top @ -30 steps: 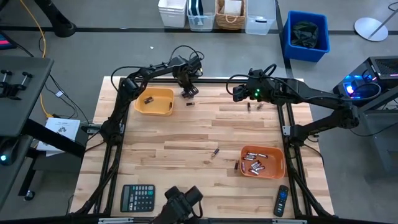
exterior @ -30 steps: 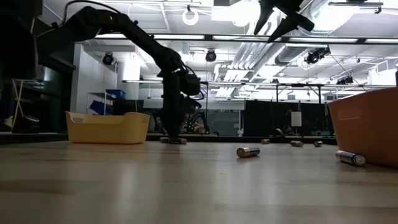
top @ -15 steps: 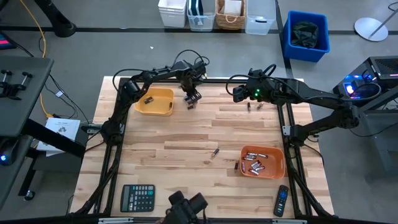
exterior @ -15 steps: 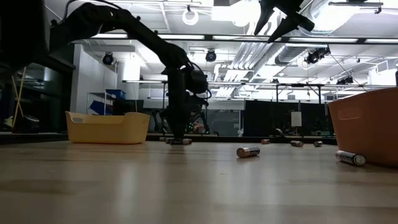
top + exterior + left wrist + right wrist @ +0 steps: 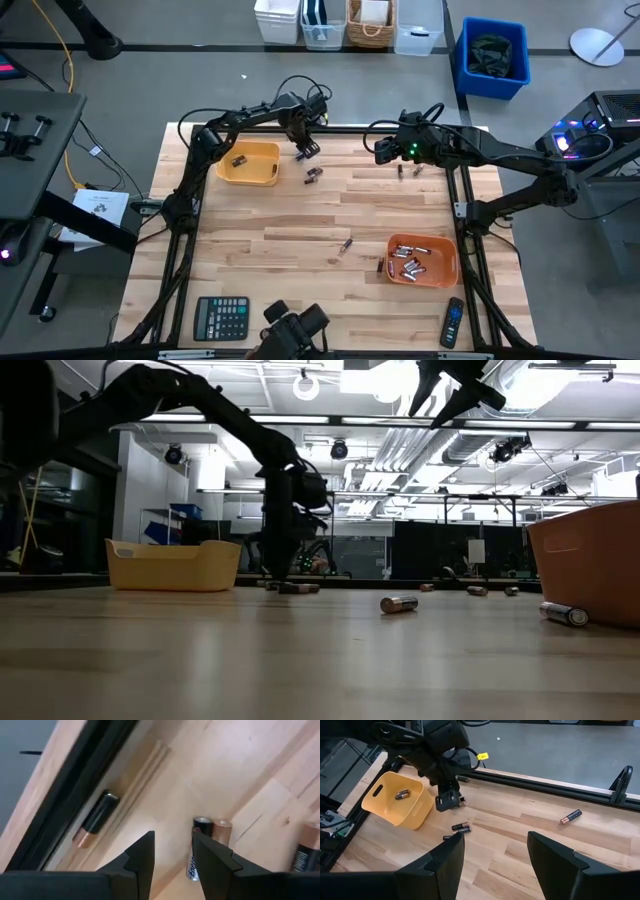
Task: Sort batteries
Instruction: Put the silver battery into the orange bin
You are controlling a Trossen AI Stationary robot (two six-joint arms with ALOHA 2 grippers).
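My left gripper [image 5: 305,150] points down at the table's far edge, just right of the yellow bin [image 5: 258,168]. It is open, with bare wood between its fingers [image 5: 172,865]. A few batteries [image 5: 202,827] lie on the wood just beyond its fingertips, and they also show in the high view [image 5: 312,175]. Another battery [image 5: 97,817] lies along the far rail. Two batteries lie in the yellow bin. The orange bin [image 5: 423,238] holds several. My right gripper [image 5: 495,865] hovers open, high over the far middle of the table.
Loose batteries lie at the table's middle [image 5: 345,245], beside the orange bin [image 5: 381,266] and under the right arm [image 5: 402,172]. A calculator [image 5: 221,318] and a remote [image 5: 453,322] lie at the near edge. Black frame rails run along the table's edges.
The batteries by my left gripper have slid a little toward the table's near edge. My left gripper dipped toward them and now stands back at their far side, slightly above them.
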